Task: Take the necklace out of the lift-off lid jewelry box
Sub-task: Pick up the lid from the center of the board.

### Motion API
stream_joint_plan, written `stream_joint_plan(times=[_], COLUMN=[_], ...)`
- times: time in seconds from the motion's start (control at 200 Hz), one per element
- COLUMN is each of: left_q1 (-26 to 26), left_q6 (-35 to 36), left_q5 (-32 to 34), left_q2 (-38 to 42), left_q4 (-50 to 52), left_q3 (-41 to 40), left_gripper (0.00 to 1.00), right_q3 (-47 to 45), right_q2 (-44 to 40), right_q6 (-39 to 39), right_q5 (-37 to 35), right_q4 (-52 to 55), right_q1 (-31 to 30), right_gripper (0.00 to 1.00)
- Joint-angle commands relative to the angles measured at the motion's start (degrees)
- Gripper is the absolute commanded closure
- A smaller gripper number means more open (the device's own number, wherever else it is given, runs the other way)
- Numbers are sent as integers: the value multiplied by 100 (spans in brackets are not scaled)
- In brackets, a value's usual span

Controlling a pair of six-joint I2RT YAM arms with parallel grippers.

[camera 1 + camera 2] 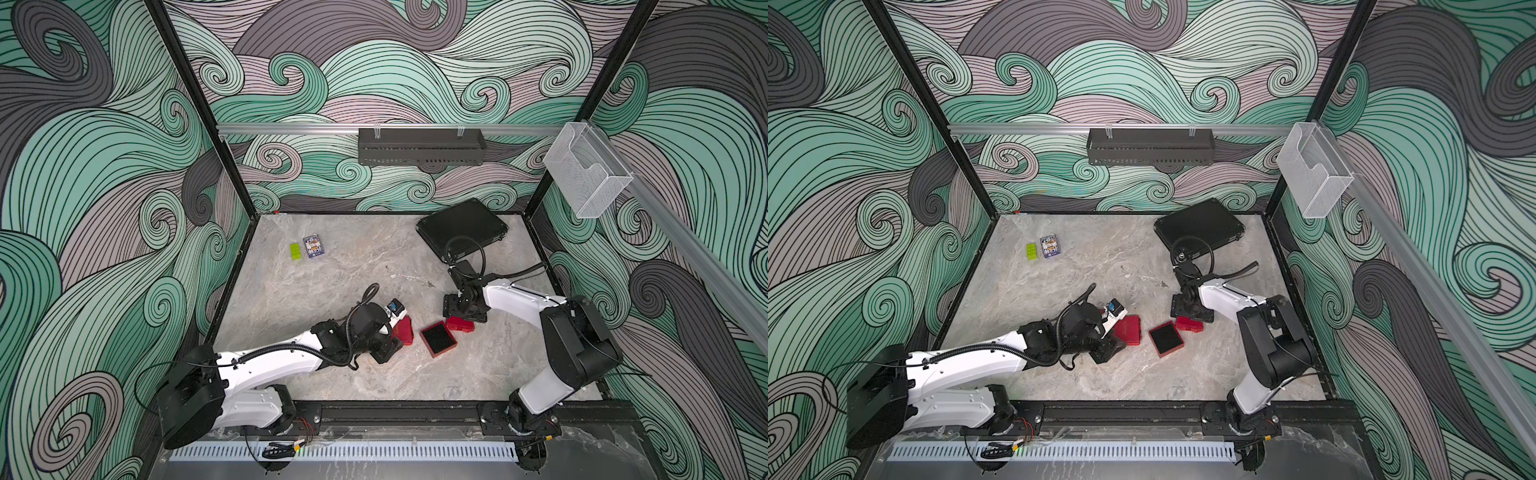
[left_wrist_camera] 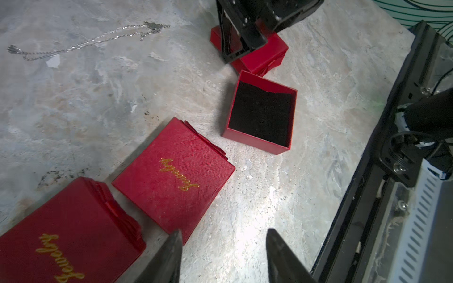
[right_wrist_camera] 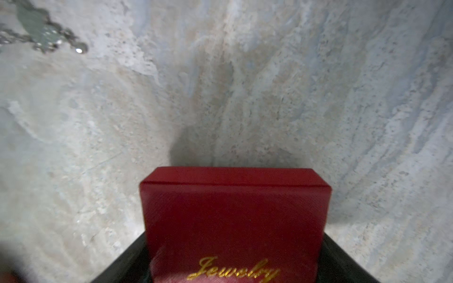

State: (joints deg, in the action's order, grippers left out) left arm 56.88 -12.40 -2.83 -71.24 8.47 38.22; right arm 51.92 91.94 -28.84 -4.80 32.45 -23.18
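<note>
Both grippers are held low over the near half of the table [image 1: 316, 291]. The necklace [image 1: 409, 277] is already out. It is stretched flat on the bare table near the middle, well apart from every box. The open box [image 1: 437, 338] is seen between the two arms, toward the near edge, with only its black pad [image 2: 261, 112] inside. Just beside it, on its side toward the right edge, its loose red lid [image 3: 235, 215] is straddled by the right gripper [image 1: 461, 318]. The jaws are set wide and close against its two sides, but whether they press on it cannot be told. The left gripper [image 2: 224, 231] is seen with its jaws apart and nothing is held in it. A second red box [image 2: 174, 176] lies just beside one finger.

The removal itself is judged done, and the step in hand appears to be the handling of the lifted-off lid. That is best done squarely, with both sides met at once, so that the lid is not twisted into the open box. A straight lift is advised, and the chain is to be left undisturbed.
</note>
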Motion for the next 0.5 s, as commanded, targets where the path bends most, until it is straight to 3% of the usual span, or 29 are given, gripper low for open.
stream_joint_plan(times=[0.0, 0.215, 0.495], left_q1=[89, 506, 1365], left_q6=[20, -273, -715], left_q5=[-291, -238, 922], left_q2=[-135, -690, -1871], left_q4=[-438, -875, -520], left_q3=[-35, 64, 927], left_gripper=[52, 77, 97], right_q3=[-18, -98, -543], right_q2=[-532, -1220, -1843], right_q6=[97, 177, -13], right_q5=[129, 392, 265], right_q4=[318, 823, 1035], right_q1=[15, -164, -410], right_gripper=[22, 23, 23])
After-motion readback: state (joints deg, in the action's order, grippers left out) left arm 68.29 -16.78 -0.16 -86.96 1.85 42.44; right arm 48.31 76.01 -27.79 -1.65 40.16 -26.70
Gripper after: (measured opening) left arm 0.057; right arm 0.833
